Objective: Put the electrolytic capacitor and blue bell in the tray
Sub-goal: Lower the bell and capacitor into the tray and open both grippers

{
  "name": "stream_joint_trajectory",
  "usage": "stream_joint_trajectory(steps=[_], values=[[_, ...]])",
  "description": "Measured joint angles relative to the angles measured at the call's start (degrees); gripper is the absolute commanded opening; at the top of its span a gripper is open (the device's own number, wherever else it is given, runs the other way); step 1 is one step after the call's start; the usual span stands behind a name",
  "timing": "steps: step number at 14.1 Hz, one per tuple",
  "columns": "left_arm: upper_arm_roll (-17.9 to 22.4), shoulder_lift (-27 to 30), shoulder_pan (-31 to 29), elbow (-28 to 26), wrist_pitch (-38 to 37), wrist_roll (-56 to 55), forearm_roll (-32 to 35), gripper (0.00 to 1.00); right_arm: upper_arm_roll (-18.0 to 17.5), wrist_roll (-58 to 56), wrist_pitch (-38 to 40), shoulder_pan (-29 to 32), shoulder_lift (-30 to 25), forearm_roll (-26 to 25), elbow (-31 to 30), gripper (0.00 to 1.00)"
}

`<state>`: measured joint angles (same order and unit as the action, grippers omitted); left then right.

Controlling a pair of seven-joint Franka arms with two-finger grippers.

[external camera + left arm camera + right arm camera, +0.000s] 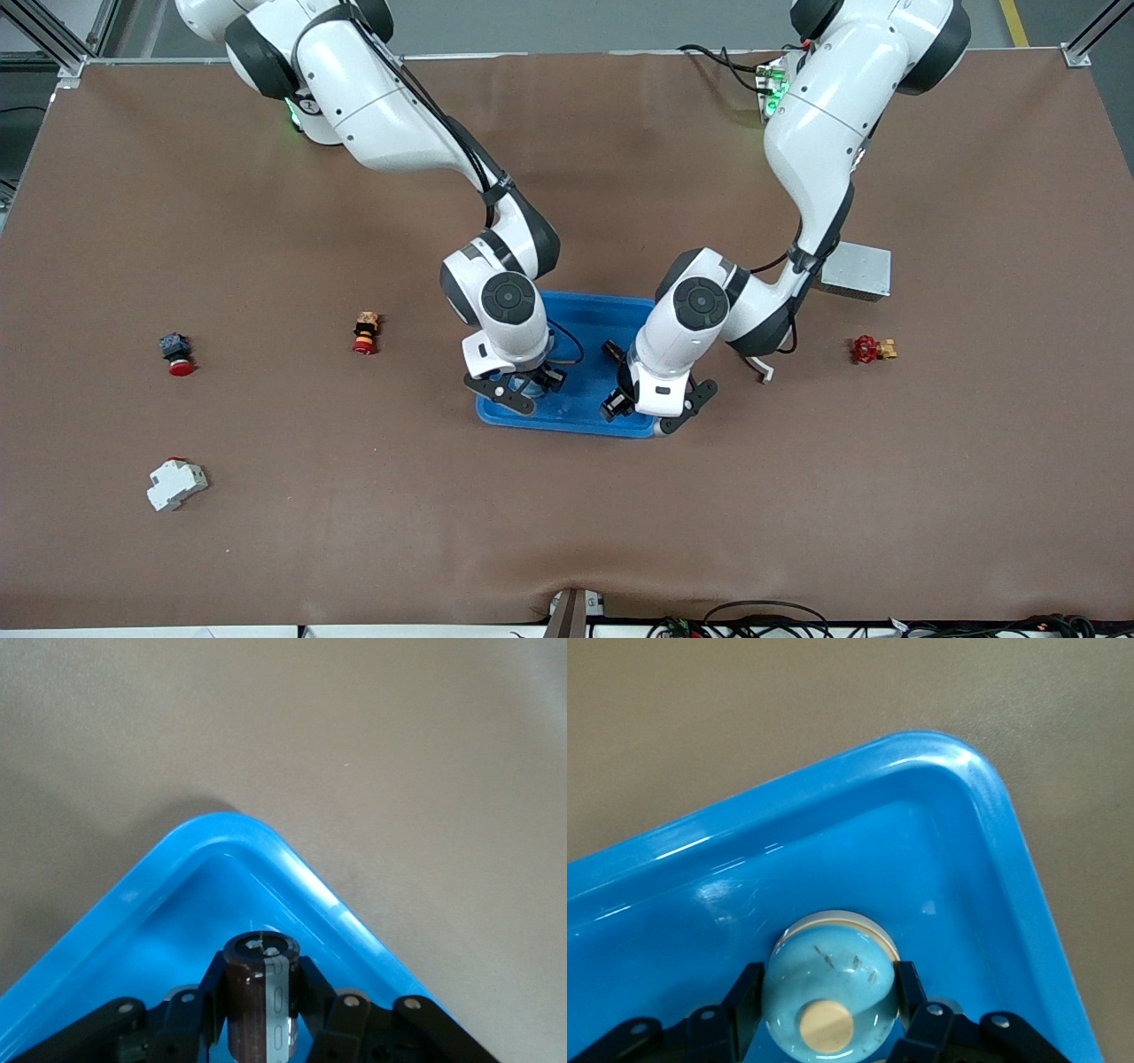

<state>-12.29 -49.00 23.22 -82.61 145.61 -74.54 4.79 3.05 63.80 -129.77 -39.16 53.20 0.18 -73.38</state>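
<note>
The bright-blue tray (589, 323) lies mid-table under both grippers. My left gripper (651, 409) is shut on the electrolytic capacitor (261, 992), a dark brown cylinder with a grey stripe. It holds the capacitor upright just inside the tray's corner (221, 837) nearer the front camera, at the left arm's end. My right gripper (524, 385) is shut on the blue bell (828, 988), a pale blue dome with a tan button. The bell is low over the tray's floor (859, 842), near the corner nearer the front camera at the right arm's end. The front view hides the capacitor.
Toward the right arm's end lie a red-capped button (177, 353), an orange-and-red part (365, 332) and a white block (175, 484). Toward the left arm's end lie a red-and-yellow valve (873, 349) and a grey metal box (855, 270).
</note>
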Motion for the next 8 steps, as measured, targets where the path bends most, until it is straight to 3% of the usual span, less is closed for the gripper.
stream_joint_trajectory(steps=[8], values=[[0.01, -1.47, 0.48, 0.02, 0.02, 0.00, 0.00, 0.00, 0.04, -0.04, 0.07, 0.29, 0.24, 0.00, 0.45, 0.00]])
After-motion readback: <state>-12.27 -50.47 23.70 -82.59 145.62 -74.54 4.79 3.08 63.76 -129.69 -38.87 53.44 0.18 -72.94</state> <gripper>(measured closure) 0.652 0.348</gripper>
